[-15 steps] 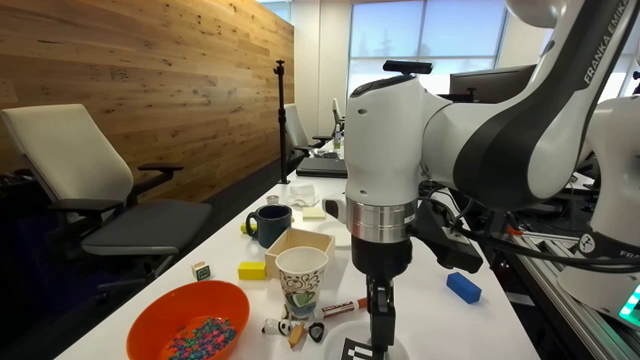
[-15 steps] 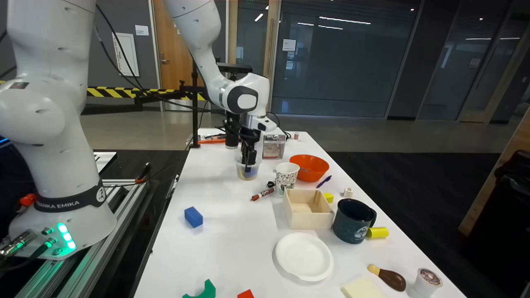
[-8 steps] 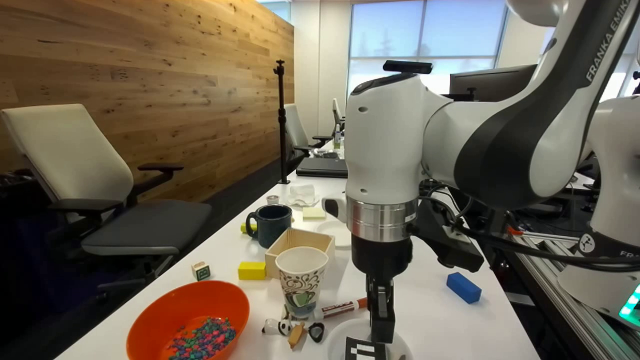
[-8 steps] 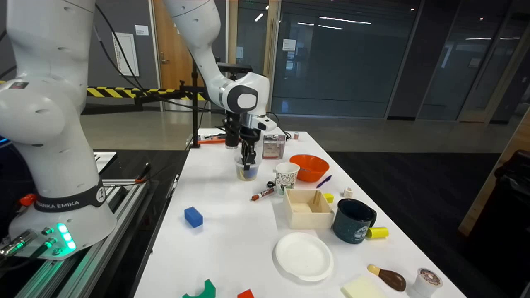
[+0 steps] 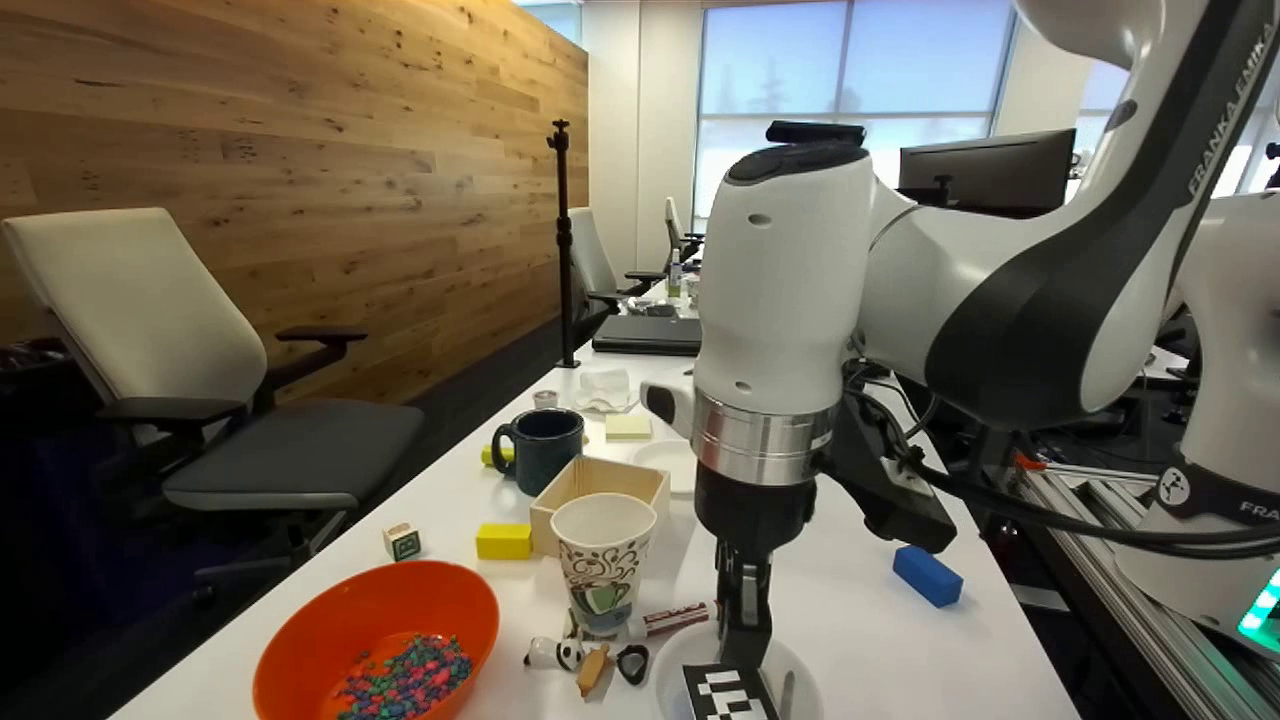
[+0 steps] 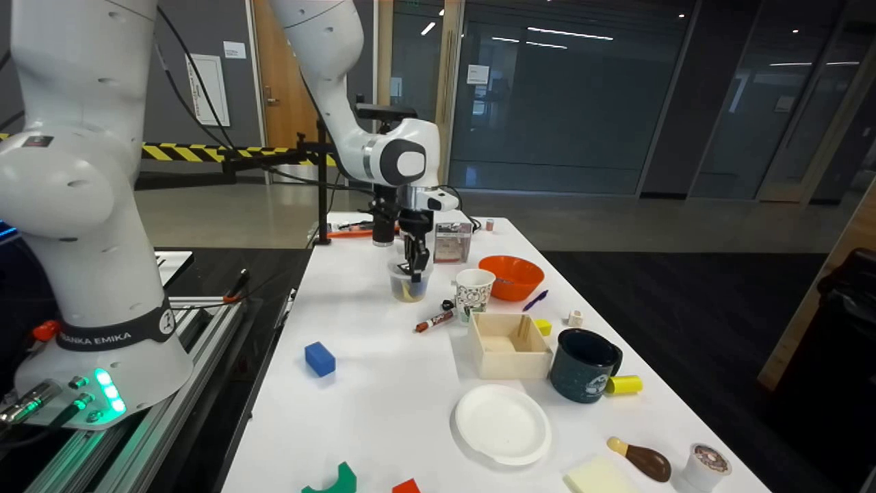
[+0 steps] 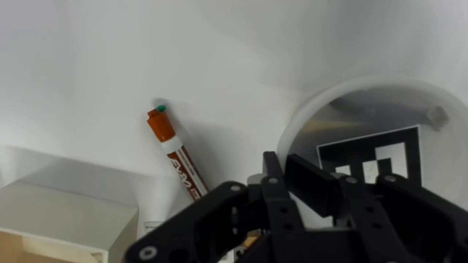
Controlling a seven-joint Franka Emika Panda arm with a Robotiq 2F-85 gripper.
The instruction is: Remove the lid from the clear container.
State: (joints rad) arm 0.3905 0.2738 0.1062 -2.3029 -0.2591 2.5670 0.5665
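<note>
The clear container (image 6: pixel 409 292) stands at the far end of the table, with yellow and blue shapes showing dimly through its wall. On top is the round translucent lid (image 7: pixel 392 79); a black-and-white printed square (image 7: pixel 351 151) shows within its rim. My gripper (image 7: pixel 281 155) is at the lid's edge, its fingers nearly together with the pale rim between them: one outside, one over the inner side. In both exterior views the gripper (image 5: pixel 742 662) points down over the container. Whether the rim pinched is the lid's alone or also the container's I cannot tell.
Beside the container lie a brown marker (image 7: pixel 186 171) and small toys (image 5: pixel 592 665). A paper cup (image 5: pixel 603 560), an orange bowl (image 5: pixel 300 640) and a wooden box (image 6: pixel 510 363) stand close by. A blue block (image 5: pixel 927 576) lies apart. Behind is a clear box (image 6: pixel 452 243).
My gripper's fingers have come together on the rim. The hand has shifted slightly, and the printed square has turned and moved with it. The container has shifted a little.
</note>
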